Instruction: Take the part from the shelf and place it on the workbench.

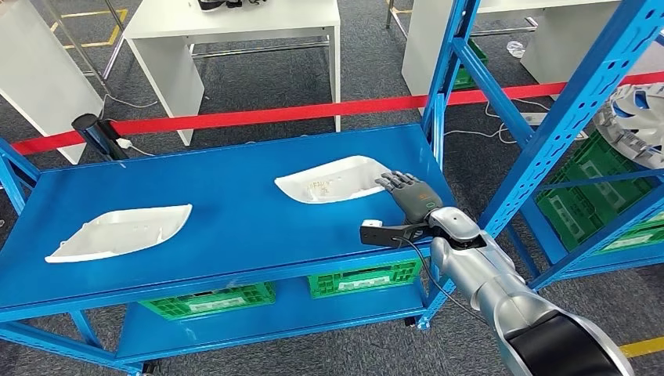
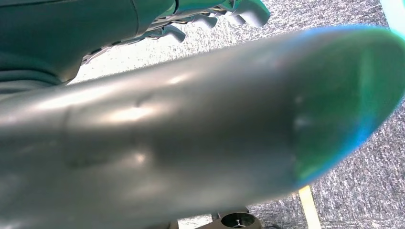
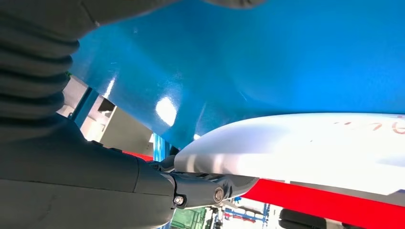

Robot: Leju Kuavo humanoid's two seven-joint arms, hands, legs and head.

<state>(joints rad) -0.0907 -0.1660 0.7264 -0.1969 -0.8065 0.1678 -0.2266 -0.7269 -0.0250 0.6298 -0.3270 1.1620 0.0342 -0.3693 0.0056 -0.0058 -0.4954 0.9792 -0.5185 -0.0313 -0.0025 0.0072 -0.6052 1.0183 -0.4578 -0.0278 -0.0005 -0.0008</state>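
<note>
On the blue worktop (image 1: 235, 211) two white moulded parts lie well apart. One white part (image 1: 335, 179) sits near the worktop's far right corner, its hollow side up, with faint red marks on its surface. The right hand (image 1: 409, 193) reaches in over the right edge of the worktop, and its dark fingers (image 1: 394, 182) are at the part's right end. In the right wrist view a finger (image 3: 210, 190) lies under the edge of this part (image 3: 305, 148), with the glossy blue surface behind it. Whether the hand is gripping the part or only touching it cannot be told. The second white part (image 1: 119, 232) rests near the worktop's left edge, towards the front, with nothing touching it. The left hand (image 2: 210, 16) shows in the left wrist view with fingers loosely curled and holding nothing, above grey carpet. Green crates (image 1: 362, 277) sit on the lower level beneath the worktop. A blue shelf frame (image 1: 548, 133) stands to the right, holding more green crates and a white round part (image 1: 633, 117). A red barrier tape (image 1: 258, 116) runs behind the worktop.
</note>
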